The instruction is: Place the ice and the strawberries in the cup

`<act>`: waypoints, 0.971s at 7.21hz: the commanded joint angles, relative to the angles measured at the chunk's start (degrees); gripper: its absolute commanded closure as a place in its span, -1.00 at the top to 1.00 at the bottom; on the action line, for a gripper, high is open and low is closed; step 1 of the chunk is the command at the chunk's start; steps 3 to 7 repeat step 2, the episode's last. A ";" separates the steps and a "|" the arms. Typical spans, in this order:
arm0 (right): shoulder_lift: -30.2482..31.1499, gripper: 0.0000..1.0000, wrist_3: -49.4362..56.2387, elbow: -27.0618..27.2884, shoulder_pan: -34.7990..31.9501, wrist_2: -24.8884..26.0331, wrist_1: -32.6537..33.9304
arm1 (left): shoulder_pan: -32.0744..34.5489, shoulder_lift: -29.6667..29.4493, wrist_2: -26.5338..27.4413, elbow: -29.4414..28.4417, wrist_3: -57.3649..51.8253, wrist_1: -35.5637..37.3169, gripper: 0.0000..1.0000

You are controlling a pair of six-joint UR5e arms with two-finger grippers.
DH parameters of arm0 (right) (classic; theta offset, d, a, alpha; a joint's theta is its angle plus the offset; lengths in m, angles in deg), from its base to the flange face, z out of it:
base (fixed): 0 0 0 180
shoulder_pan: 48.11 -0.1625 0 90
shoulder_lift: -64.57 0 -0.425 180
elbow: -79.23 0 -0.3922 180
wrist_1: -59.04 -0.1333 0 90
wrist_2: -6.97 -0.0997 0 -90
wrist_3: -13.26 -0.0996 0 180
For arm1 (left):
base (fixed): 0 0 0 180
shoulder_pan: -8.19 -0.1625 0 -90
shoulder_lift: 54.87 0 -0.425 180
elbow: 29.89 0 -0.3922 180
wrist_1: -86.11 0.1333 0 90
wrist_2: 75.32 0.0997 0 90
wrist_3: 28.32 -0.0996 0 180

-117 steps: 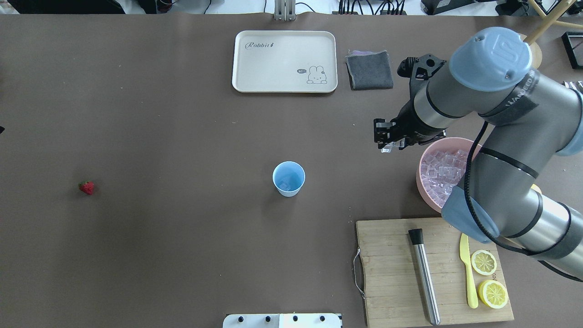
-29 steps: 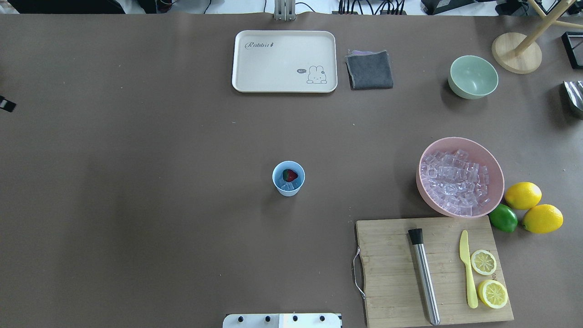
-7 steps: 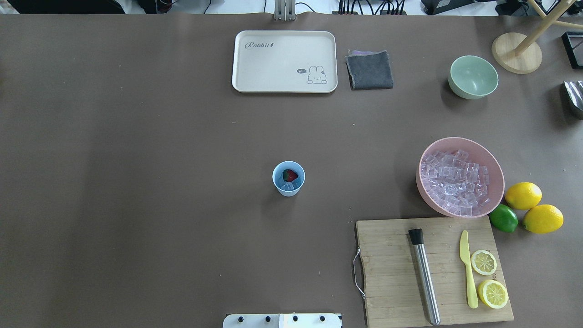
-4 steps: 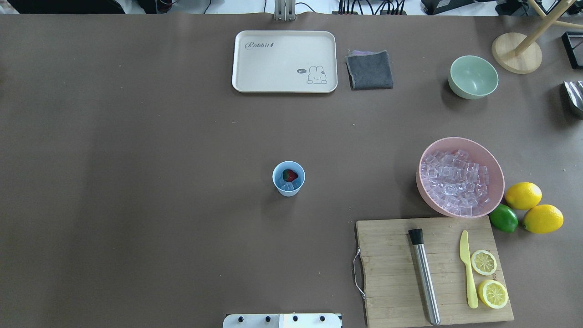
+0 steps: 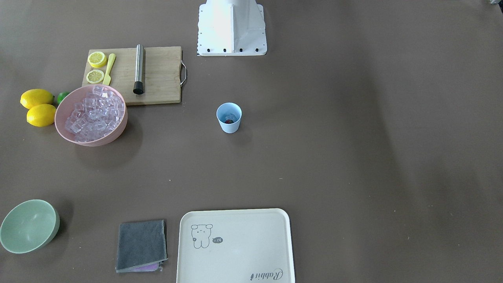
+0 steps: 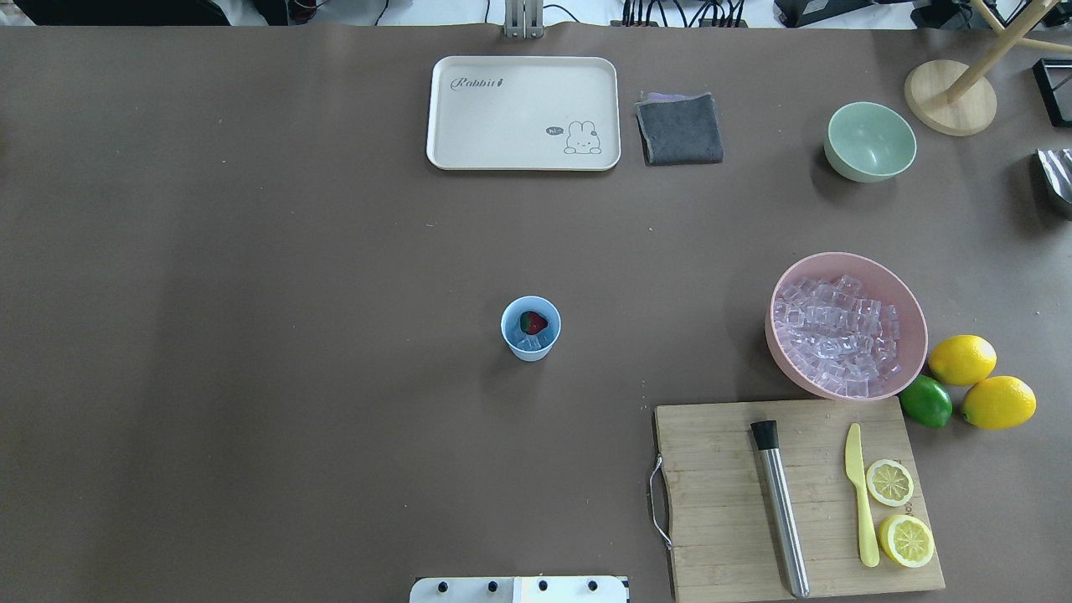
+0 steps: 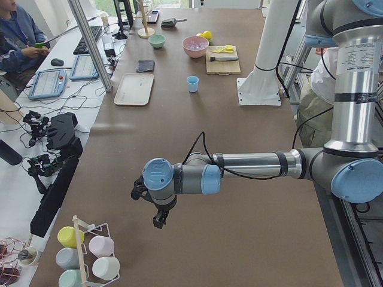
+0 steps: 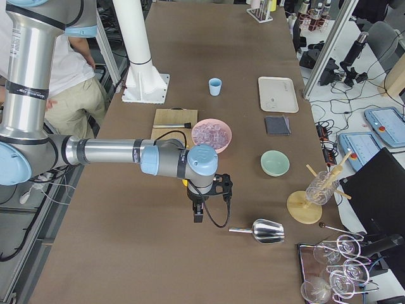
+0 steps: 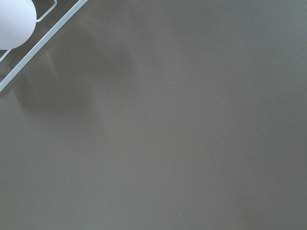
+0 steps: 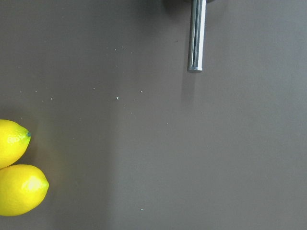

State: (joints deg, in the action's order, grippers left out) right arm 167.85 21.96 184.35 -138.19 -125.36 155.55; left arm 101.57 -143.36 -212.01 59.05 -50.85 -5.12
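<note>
The light-blue cup [image 6: 531, 352] stands upright mid-table; it also shows in the front-facing view [image 5: 229, 125]. Inside it lie the red strawberry [image 6: 533, 322] and clear ice cubes [image 6: 529, 342]. More ice [image 6: 837, 331] fills the pink bowl [image 6: 918, 311] to the right. Neither arm shows in the overhead view. My left gripper [image 7: 157, 219] hangs over bare table far from the cup, near the cup rack. My right gripper [image 8: 197, 215] hangs over the table beyond the pink bowl, near the lemons. I cannot tell whether either is open or shut.
A cream tray [image 6: 523, 113], grey cloth [image 6: 679, 128] and pale-green bowl [image 6: 869, 141] sit at the back. A cutting board [image 6: 720, 494] holds a muddler, a yellow knife and lemon slices. Two lemons [image 6: 980, 381] and a lime [image 6: 925, 401] lie beside the pink bowl. A metal scoop [image 8: 266, 231] lies near my right gripper.
Since 16 s ago the strawberry went from the table's left into the cup, and the right arm with an ice cube left the overhead view. Nothing has moved in the last second.
</note>
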 commanded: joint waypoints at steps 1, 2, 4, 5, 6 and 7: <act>0.00 1.00 0.00 0.00 0.00 0.14 0.00 | 0.04 0.07 -0.07 -0.08 0.03 0.00 0.96; 0.00 1.00 0.00 0.09 0.00 0.06 0.00 | 0.04 0.16 -0.07 -0.08 0.03 0.00 0.96; 0.00 1.00 0.00 0.09 0.00 0.06 0.00 | 0.04 0.16 -0.07 -0.08 0.03 0.00 0.96; 0.00 1.00 0.00 0.09 0.00 0.06 0.00 | 0.04 0.16 -0.07 -0.08 0.03 0.00 0.96; 0.00 1.00 0.00 0.09 0.00 0.06 0.00 | 0.04 0.16 -0.07 -0.08 0.03 0.00 0.96; 0.00 1.00 0.00 0.09 0.00 0.06 0.00 | 0.04 0.16 -0.07 -0.08 0.03 0.00 0.96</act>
